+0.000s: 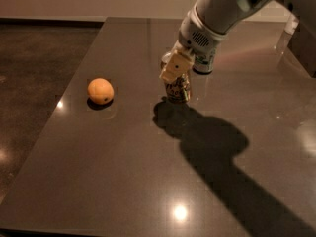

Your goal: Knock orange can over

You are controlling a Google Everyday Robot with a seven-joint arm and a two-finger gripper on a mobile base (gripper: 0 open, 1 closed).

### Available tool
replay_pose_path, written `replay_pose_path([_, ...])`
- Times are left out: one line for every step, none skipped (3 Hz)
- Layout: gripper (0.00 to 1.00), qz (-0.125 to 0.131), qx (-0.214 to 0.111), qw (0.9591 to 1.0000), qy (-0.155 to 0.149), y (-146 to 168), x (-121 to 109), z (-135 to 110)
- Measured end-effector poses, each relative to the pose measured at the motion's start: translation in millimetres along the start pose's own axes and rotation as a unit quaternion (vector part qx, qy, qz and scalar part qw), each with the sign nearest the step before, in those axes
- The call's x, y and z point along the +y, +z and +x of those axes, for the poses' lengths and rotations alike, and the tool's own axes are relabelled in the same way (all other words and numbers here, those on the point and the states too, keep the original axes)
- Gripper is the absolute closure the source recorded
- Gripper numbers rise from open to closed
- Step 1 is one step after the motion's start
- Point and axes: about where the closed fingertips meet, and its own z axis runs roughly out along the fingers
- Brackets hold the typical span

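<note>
The orange can (pixel 178 91) is held just above the dark table (pixel 123 181) near its middle, and looks upright. Its lower body and part of its top show; its middle is hidden behind my gripper. My gripper (pixel 174 69) is closed on the upper part of the can, with the white arm reaching in from the upper right.
A round orange fruit (pixel 100 91) lies on the table to the left of the can. A green-and-white can (pixel 203 64) stands just behind the gripper, partly hidden by the wrist. The table's left edge borders dark floor (pixel 34 73). The arm's shadow falls at the right front.
</note>
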Motion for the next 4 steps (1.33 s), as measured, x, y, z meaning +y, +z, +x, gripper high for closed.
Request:
replay_pose_path([1.00,-0.019,0.072,0.9971,-0.018,-9,2,19])
replay_pose_path([1.00,-0.044,0.132,0.9896,-0.038,-10,11,39])
replay_pose_path([0.77,-0.065,0.178,0.9792,-0.072,-6,28,50])
replay_pose_path([0.54,-0.071,0.205,0.9713,-0.096,-1,38,52])
